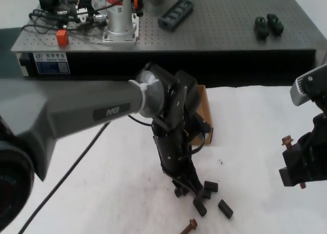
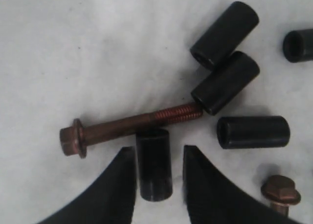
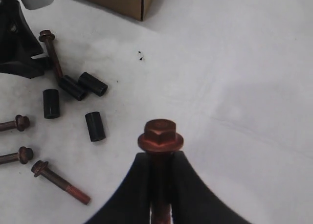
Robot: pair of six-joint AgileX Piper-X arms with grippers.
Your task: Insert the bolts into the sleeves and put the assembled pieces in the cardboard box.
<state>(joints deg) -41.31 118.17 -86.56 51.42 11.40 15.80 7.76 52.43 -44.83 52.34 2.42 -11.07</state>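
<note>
A wide bench covered in white cloth (image 1: 255, 121) fills the foreground, with a grey perforated metal table (image 1: 230, 34) behind it. The left arm (image 1: 102, 109), grey and black, reaches down to the middle of the cloth. The right arm (image 1: 311, 91) stands at the far right edge.

A small brown cardboard box (image 1: 205, 111) sits on the cloth just behind the left arm's wrist.

The left gripper (image 2: 157, 153) is down at the cloth, its two black fingers (image 2: 117, 185) parted and straddling one short black cylindrical sleeve (image 2: 154, 170). One finger is nearly touching the sleeve and a sliver of gap shows at the other.

The right gripper (image 3: 160, 158) hangs above bare cloth, well apart from the pile. It is clamped on the shank of a copper-coloured hex-head bolt (image 3: 160, 136), which stands upright with its head above the fingertips.

More black sleeves (image 2: 253, 132) lie scattered close around the left gripper. Among them a long copper bolt (image 2: 127, 126) lies flat, its threaded tip meeting the mouth of a neighbouring sleeve (image 2: 225, 82).

Several loose copper bolts (image 3: 61, 180) lie on the cloth just beside the sleeves.
</note>
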